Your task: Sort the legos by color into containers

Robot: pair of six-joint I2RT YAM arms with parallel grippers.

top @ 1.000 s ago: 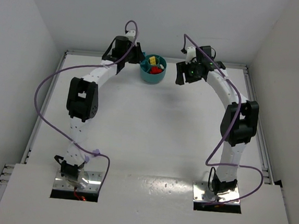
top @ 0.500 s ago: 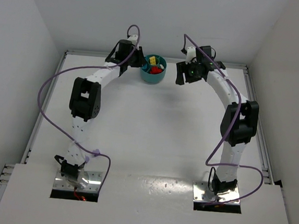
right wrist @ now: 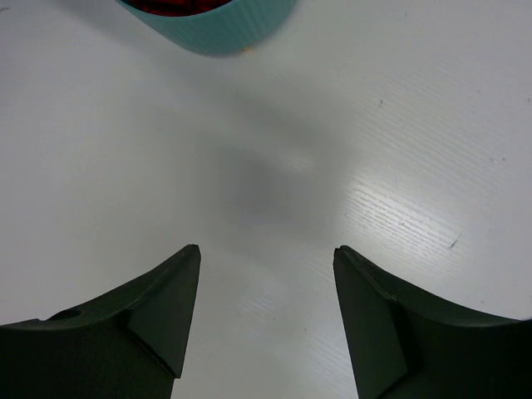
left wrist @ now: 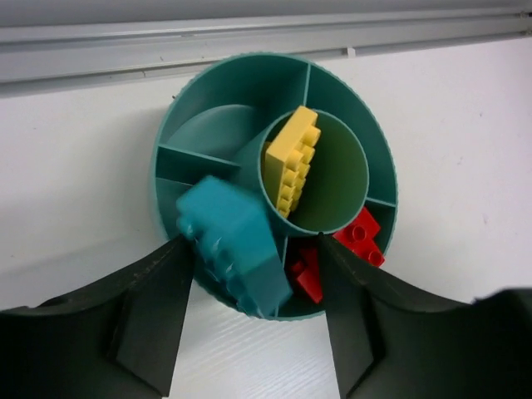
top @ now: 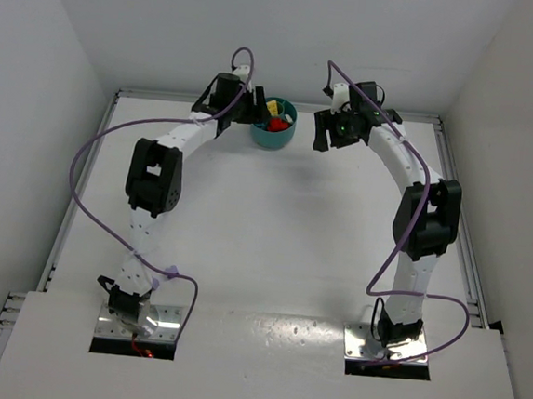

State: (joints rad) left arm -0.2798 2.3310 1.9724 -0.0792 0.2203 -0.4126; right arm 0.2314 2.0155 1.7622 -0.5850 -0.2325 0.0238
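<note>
The left fingers (left wrist: 154, 312) stand parted around a teal lego (left wrist: 233, 249), seemingly loose, over the bowl's (left wrist: 384, 166) 7 o'clock compartment; right fingers (right wrist: 158, 316) gape empty.

Both reach to the far side. The left arm (top: 162, 167) bows outward at the elbow, and the left gripper (left wrist: 254, 253) slants toward the bowl, jaws apart. The right arm (top: 424, 218) mirrors it (same outward bow); the right gripper (right wrist: 266, 258) faces down, jaws spread wide.
</note>
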